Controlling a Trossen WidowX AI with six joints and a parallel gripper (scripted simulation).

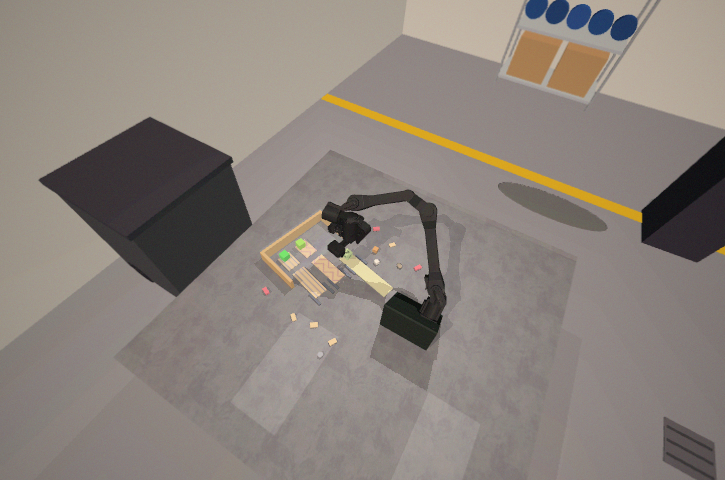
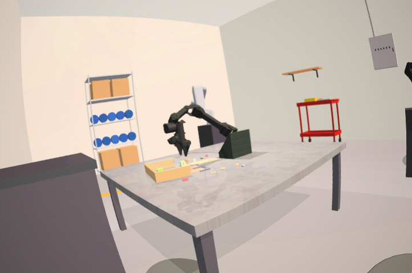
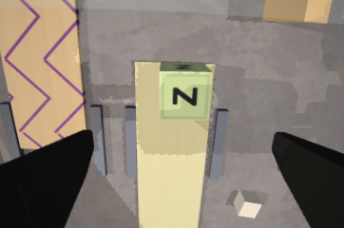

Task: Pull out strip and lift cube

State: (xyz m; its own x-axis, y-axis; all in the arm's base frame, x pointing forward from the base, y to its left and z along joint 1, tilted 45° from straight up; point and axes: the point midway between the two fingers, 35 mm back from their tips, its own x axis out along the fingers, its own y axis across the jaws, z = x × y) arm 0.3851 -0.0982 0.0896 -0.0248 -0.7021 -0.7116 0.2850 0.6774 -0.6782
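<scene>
My gripper (image 3: 184,140) hangs above the pale yellow strip (image 3: 170,180), fingers spread wide with nothing between them. The green cube marked N (image 3: 185,92) sits on the strip's far end, between grey guide posts (image 3: 219,142), beside the wooden tray (image 2: 167,173) near the worktop's far left corner.

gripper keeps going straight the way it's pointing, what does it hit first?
Likely the pale yellow strip, just short of the N cube. The open gripper straddles the strip; depth is unclear.
</scene>
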